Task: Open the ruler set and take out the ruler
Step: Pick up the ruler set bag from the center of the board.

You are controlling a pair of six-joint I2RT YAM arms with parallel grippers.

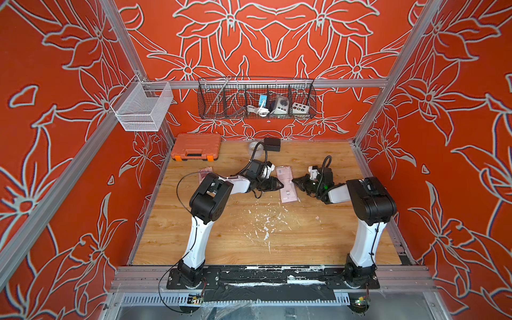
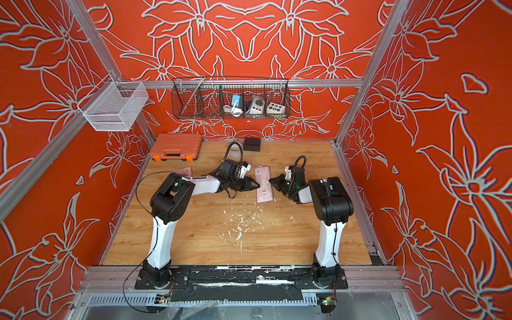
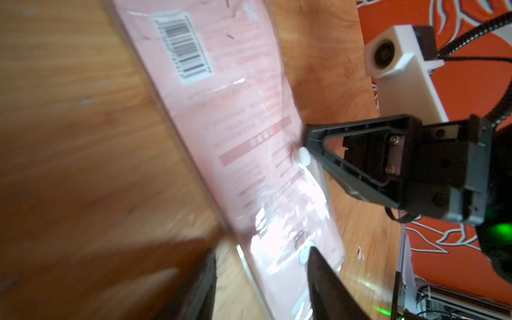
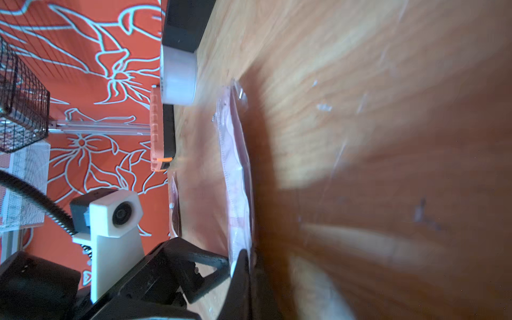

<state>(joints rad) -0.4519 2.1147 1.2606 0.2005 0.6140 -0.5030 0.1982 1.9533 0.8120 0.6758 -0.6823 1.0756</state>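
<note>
Ruler set (image 1: 286, 191) lies mid-table (image 1: 249, 235), between my two arms. I see the right gripper (image 1: 293, 181) pinched tight on its right edge, and the left gripper (image 1: 281, 185) spread wide at its left edge.

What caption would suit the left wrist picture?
Right tool pinching the pink ruler set by one edge, left tool open opposite.

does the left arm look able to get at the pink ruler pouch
Probably yes: the left hand sits open at one edge of the pink pouch, nothing between. The right hand seems to pinch the opposite edge.
</note>
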